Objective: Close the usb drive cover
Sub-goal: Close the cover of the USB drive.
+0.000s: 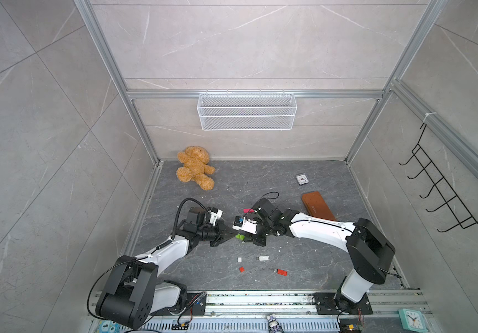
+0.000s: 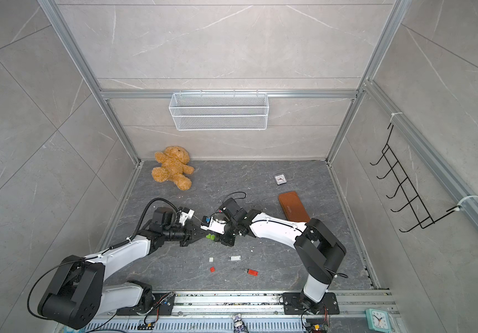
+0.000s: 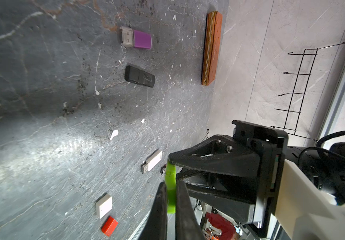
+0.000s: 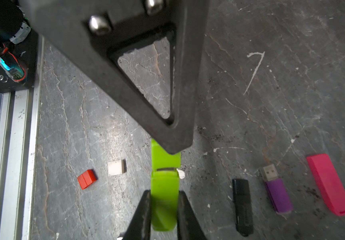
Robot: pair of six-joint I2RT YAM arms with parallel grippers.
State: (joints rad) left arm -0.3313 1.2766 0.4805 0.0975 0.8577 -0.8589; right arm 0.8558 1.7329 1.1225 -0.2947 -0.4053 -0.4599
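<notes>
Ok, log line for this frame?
left gripper: shut on green usb drive, one half | right gripper: shut on other half | joint: narrow gap, not fully closed

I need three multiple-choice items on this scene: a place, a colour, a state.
1. Where does the teddy bear lie? A. by the back wall B. in the wire basket C. beside the red cap
2. Which colour is the USB drive gripped by the left tool and the right tool? A. purple B. green C. black
3. How is the plug of the white USB drive? A. under a red cap B. under a white cap C. bare
1 A: it lies next to that wall. 2 B: green plastic shows between both tools. 3 C: metal shows; the white cap lies apart.
</notes>
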